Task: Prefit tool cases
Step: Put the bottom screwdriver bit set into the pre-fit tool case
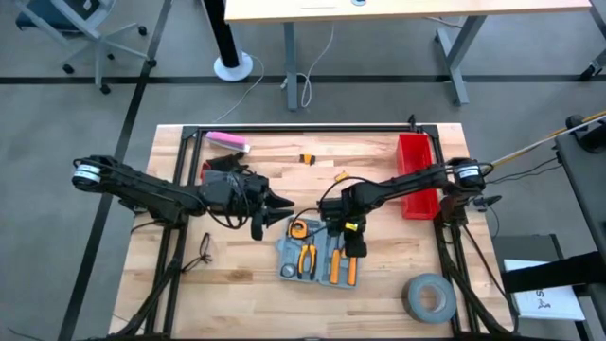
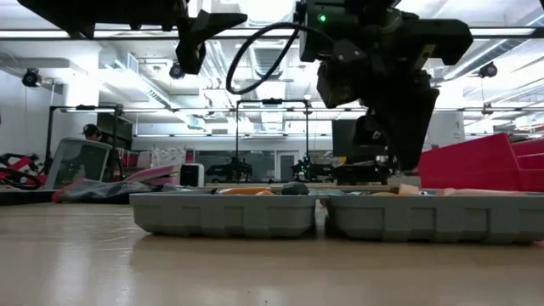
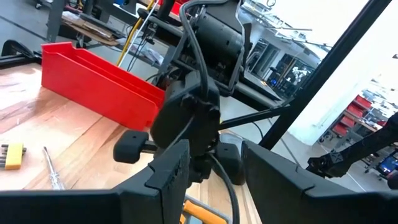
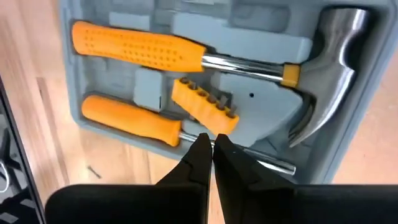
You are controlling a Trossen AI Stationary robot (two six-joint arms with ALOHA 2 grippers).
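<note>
The grey-blue tool case point(image 1: 317, 258) lies opened flat on the wooden table, near the middle of its front half. In the right wrist view its moulded tray point(image 4: 261, 118) holds a hammer point(image 4: 329, 50), an orange-handled screwdriver point(image 4: 130, 118) and an orange bit holder point(image 4: 205, 106) lying askew. My right gripper point(image 4: 212, 144) points steeply down over the case's right half point(image 1: 352, 248), shut, with nothing visible between its fingertips, just off the bit holder's end. My left gripper point(image 1: 282, 204) hovers level to the left of the case, open and empty point(image 3: 214, 183).
A red bin point(image 1: 417, 175) stands at the right behind the case, and a grey tape roll point(image 1: 428, 296) lies at the front right. A pink object point(image 1: 229, 141) and small loose parts point(image 1: 307, 158) lie toward the far edge. Bare wood lies left of the case.
</note>
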